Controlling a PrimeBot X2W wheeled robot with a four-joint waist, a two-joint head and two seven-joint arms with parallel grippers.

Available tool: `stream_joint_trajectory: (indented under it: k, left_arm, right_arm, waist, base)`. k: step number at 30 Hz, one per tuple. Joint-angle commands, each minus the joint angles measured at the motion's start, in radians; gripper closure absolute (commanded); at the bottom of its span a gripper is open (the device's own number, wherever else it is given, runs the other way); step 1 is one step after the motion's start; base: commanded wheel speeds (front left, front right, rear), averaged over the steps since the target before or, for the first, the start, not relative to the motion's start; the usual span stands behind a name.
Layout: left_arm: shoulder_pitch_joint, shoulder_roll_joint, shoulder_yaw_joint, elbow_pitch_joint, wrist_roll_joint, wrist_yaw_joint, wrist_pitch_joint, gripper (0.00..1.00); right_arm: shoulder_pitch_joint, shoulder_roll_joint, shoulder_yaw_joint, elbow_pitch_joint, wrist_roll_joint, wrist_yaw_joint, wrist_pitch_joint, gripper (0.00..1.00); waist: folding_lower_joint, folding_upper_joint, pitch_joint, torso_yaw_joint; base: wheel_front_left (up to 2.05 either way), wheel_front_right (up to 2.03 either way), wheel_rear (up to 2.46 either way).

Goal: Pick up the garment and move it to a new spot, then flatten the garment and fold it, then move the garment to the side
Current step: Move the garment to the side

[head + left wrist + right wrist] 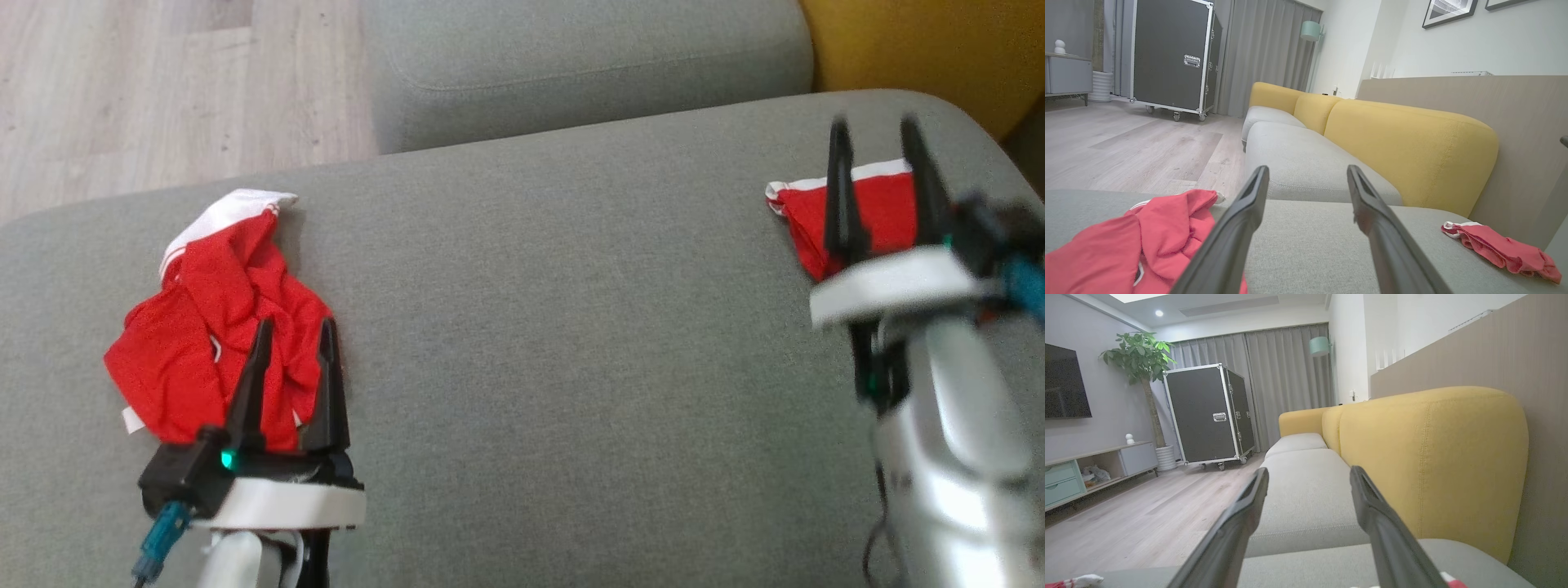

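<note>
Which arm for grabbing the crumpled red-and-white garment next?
Left: the left gripper, open, sits at that crumpled red-and-white garment; the right gripper is across the grey sofa seat, at the folded red garment.

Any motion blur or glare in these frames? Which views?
Head view: right gripper and its forearm smeared by motion blur; left gripper and crumpled red garment sharp. Left wrist view: evenly lit, no glare, fingers soft up close. Right wrist view: ceiling spotlight bright but small, rest sharp.
</note>
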Motion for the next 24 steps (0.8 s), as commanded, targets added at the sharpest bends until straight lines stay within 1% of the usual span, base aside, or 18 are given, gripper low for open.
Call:
stream_joint_trajectory:
  k: [1, 5, 7, 8, 10, 15, 24]
  left_arm:
    - [-0.024, 0.006, 0.036, -0.033, 0.006, 0.002, -0.005, 0.0]
    - [0.0, 0.006, 0.034, -0.031, -0.002, 0.002, -0.005, 0.0]
    - [0.011, 0.006, 0.033, -0.03, -0.004, 0.002, -0.005, 0.0]
    - [0.02, 0.006, 0.032, -0.031, -0.008, 0.002, -0.005, 0.0]
    - [0.026, 0.006, 0.031, -0.031, -0.012, 0.002, -0.005, 0.0]
    - [0.034, 0.006, 0.031, -0.013, -0.023, 0.002, -0.005, 0.0]
    - [0.018, 0.006, 0.037, -0.007, -0.022, 0.002, -0.005, 0.0]
  right_arm:
    - [-0.002, 0.016, 0.02, -0.049, 0.015, -0.001, -0.009, 0.0]
    - [0.143, 0.018, 0.032, -0.111, 0.115, -0.001, -0.009, 0.0]
    - [0.2, 0.019, 0.041, -0.133, 0.131, -0.001, -0.009, 0.0]
    - [0.248, 0.019, 0.049, -0.155, 0.128, -0.001, -0.009, 0.0]
    - [0.287, 0.019, 0.053, -0.173, 0.119, -0.001, -0.009, 0.0]
    - [0.325, 0.019, 0.057, -0.201, 0.108, -0.001, -0.009, 0.0]
    - [0.323, 0.019, 0.057, -0.209, 0.104, -0.001, -0.009, 0.0]
  waist:
    - [0.0001, -0.0001, -0.004, 0.005]
    - [0.0001, -0.0001, -0.015, 0.018]
    - [0.0001, -0.0001, -0.017, 0.021]
    - [0.0001, -0.0001, -0.018, 0.024]
    - [0.0001, -0.0001, -0.018, 0.027]
    - [0.0001, -0.0001, -0.015, 0.029]
    - [0.0001, -0.0001, -0.012, 0.032]
  base:
    - [0.0, 0.0, 0.0]
    - [0.0, 0.0, 0.0]
    - [0.0, 0.0, 0.0]
    - [0.0, 0.0, 0.0]
    - [0.0, 0.0, 0.0]
    - [0.0, 0.0, 0.0]
    - [0.0, 0.0, 0.0]
